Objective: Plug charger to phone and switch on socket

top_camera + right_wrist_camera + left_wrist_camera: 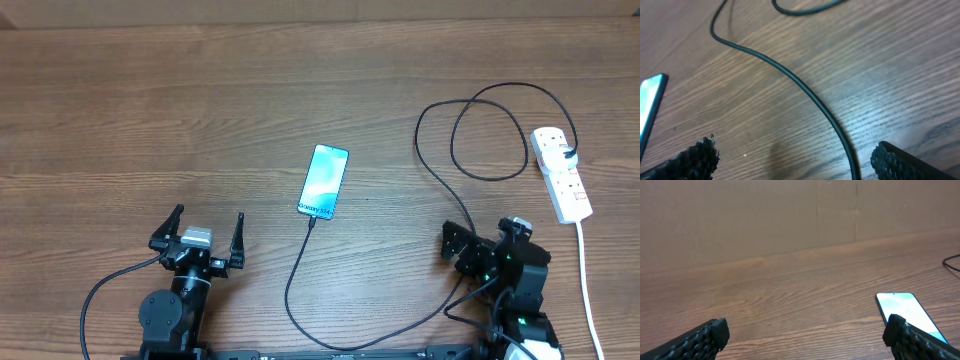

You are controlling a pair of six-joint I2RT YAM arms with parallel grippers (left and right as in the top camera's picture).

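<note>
The socket (560,172) lies far right, its long axis pointing away from the robot, nearer the right gripper (485,240). It and the left gripper (203,228) are spread, empty. The charger (810,96) seems already in the phone (323,180).

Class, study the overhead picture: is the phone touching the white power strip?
No, the phone lies near the middle of the table, well apart from the power strip.
</note>
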